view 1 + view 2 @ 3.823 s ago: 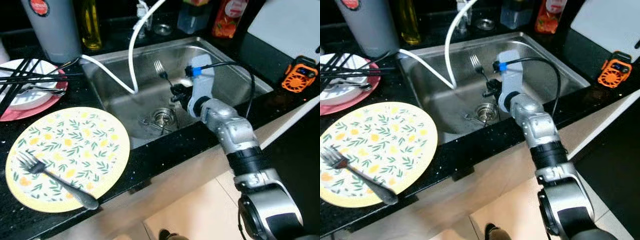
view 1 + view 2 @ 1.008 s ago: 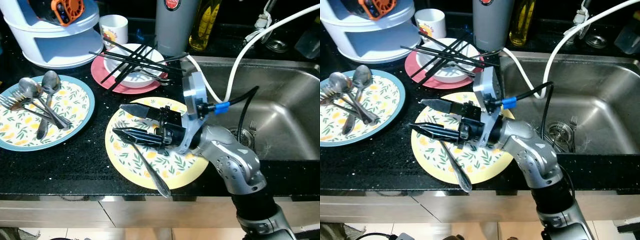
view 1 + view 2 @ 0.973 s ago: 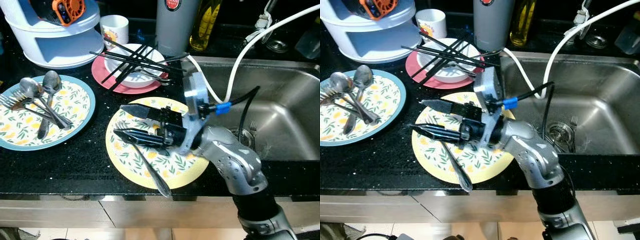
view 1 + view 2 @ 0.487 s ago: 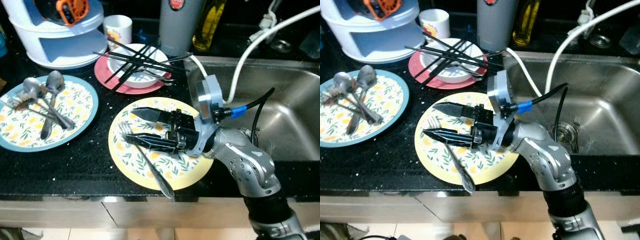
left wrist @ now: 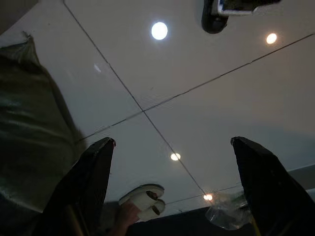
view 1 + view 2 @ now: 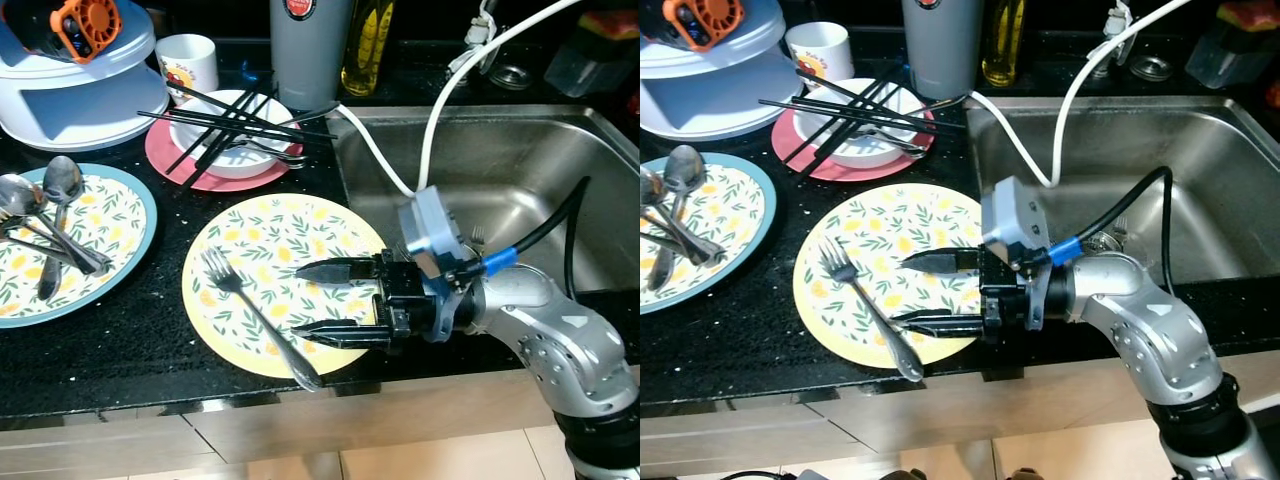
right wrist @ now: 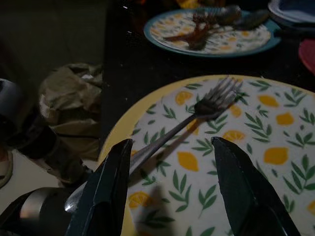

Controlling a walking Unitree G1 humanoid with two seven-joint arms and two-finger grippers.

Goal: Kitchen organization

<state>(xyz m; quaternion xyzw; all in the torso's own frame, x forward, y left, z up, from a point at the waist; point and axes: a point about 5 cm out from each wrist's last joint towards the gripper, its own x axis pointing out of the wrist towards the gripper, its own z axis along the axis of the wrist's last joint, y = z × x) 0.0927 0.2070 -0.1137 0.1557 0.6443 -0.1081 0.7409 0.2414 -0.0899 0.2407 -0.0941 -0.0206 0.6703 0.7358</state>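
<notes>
The right gripper [image 6: 312,298] hovers over the yellow plate [image 6: 262,235], fingers [image 6: 335,268] spread wide, holding nothing, beside the fork [image 6: 255,315].

A black counter [image 6: 150,335] carries a yellow plate [image 6: 270,245] at centre, a blue plate [image 6: 110,225] left, a pink plate [image 6: 165,150] above.

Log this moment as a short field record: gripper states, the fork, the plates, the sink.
right gripper: open, empty, low over the yellow plate, fingers toward the fork
left gripper: open, idle, pointed at the floor
fork: lies on the yellow plate, handle end past the plate's front rim, tines toward the back
blue-rimmed plate: left of the yellow one, holds spoons
pink plate: holds a white bowl with black chopsticks across it
sink: right of the plates, white hose hanging in
</notes>
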